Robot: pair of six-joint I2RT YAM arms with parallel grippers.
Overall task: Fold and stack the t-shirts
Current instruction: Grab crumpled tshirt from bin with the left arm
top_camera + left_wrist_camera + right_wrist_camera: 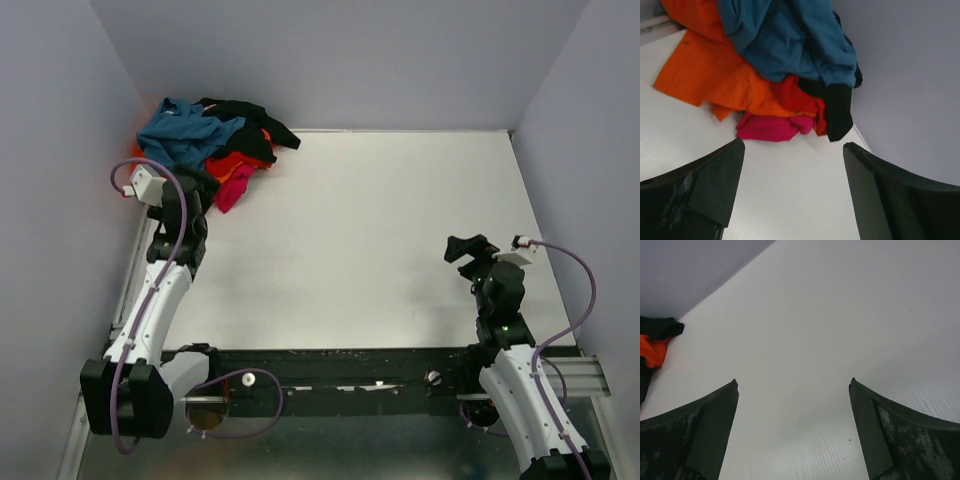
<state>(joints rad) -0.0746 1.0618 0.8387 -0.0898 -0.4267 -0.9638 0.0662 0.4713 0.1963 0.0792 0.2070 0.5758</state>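
This looks like a robotics lab test cell. A bare white table (380,250) is boxed in on three sides by plain grey-lilac walls (350,60). A left arm (160,290) and a right arm (510,345) are bolted to a metal rail (600,372) at the near edge, and purple cables (591,283) loop off them. Shirts (210,140) lie heaped in the far left corner.

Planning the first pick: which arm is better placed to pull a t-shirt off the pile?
Left: the left tool, open, faces the t-shirts heaped in the far-left corner; the right tool hangs far off over the table.
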